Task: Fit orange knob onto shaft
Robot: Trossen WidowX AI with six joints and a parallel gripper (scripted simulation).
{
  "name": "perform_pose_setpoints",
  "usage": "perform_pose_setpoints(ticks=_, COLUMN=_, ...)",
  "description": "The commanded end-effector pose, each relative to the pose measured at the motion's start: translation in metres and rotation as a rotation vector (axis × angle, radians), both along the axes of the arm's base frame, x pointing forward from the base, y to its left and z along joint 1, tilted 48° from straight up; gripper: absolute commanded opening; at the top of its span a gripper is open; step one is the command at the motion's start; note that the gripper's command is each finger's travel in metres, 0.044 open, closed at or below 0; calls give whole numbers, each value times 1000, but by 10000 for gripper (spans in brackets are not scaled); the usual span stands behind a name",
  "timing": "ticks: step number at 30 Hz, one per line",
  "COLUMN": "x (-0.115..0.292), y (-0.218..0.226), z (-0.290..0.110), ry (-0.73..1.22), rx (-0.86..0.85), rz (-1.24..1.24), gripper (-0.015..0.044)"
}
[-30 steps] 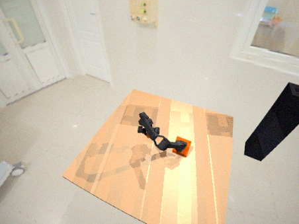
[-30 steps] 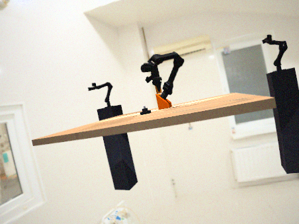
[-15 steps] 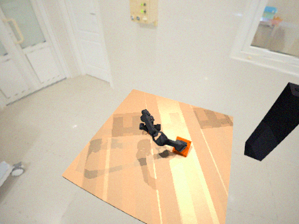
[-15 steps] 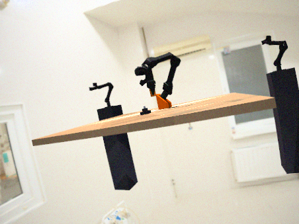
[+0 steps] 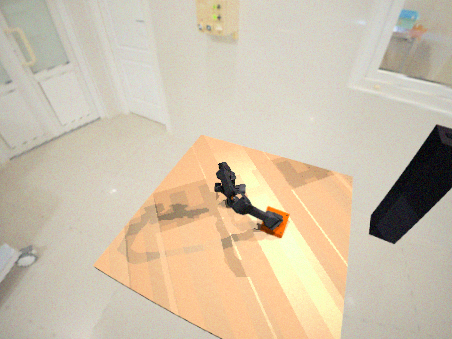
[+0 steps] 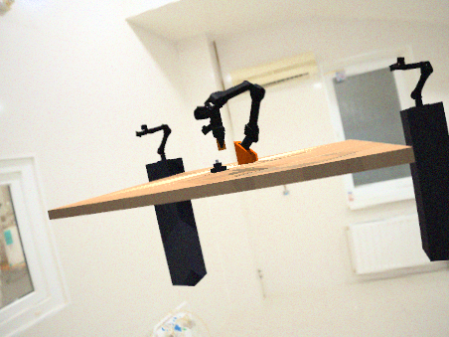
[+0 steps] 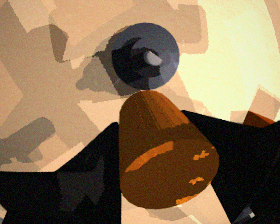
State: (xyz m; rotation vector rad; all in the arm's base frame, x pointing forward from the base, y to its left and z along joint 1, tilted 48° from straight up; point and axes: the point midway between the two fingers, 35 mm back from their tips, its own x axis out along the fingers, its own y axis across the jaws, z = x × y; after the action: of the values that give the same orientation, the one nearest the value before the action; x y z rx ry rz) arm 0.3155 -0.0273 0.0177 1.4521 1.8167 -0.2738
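My gripper [image 6: 219, 141] [image 5: 224, 171] is shut on the orange knob [image 7: 164, 160] [image 6: 219, 147] and holds it in the air above the table. In the wrist view the knob is a tapered orange cylinder, its narrow end towards the pedestal. The dark round pedestal [image 7: 145, 58] [image 6: 218, 167] stands on the table just beyond and below the knob. The silver D-shaped shaft [image 7: 153, 57] sticks up from its middle. The knob is apart from the shaft. The knob's hole is hidden. In the top view the arm covers the pedestal.
The wooden table top [image 5: 175, 257] [image 6: 308, 162] carries the arm's orange base [image 5: 278, 222] [image 6: 245, 153] [image 7: 259, 120]. Black pillars [image 6: 179, 226] [image 6: 430, 176] [image 5: 415, 187] with small camera arms stand beside the table.
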Motion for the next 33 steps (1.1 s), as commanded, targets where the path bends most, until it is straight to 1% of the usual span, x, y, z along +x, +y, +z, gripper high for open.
perform_pose_setpoints(ticks=1, x=0, y=-7, z=-13, ry=-5, rx=-4, rz=1, gripper=0)
perform_pose_setpoints(ticks=10, x=-1, y=-17, z=-40, ry=-5, rx=-3, rz=1, gripper=0)
perform_pose_setpoints(ticks=15, x=-2, y=-17, z=-41, ry=16, rx=-4, rz=-19, gripper=0)
perform_pose_setpoints(ticks=33, x=-1, y=-20, z=-44, ry=367, rx=-25, rz=-346, gripper=0)
